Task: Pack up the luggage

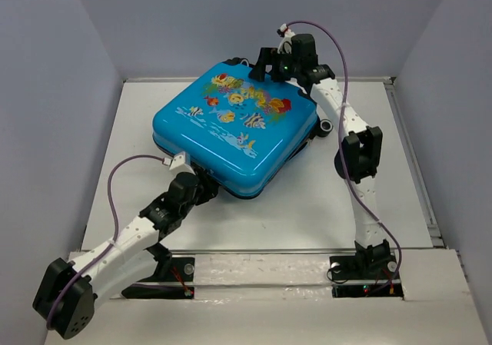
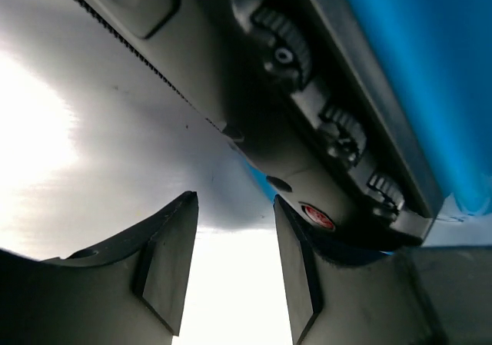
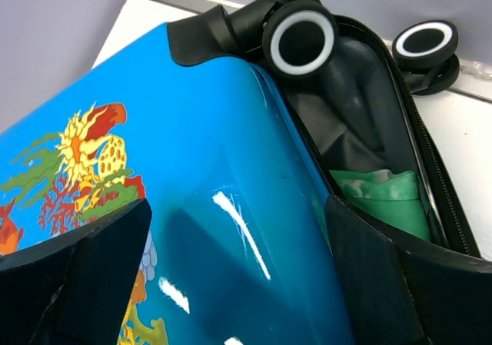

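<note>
Robot laboratory test cell. The left arm and right arm, both white with exposed cabling, are bolted at the near edge of a white table. Plain grey panels enclose the bench left, right and beyond the arms.

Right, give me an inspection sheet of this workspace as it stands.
Surface: white table, carrying the luggage.
Job's things: blue luggage lying flat, lid lowered but gaping near the wheels; green item inside.
Clutter: nothing seen.
Grippers: left gripper open at the lock edge, holding nothing; right gripper wide open over the lid's far corner.
Cables: purple cable loops off each arm.
Surroundings: grey walls on three sides.
</note>
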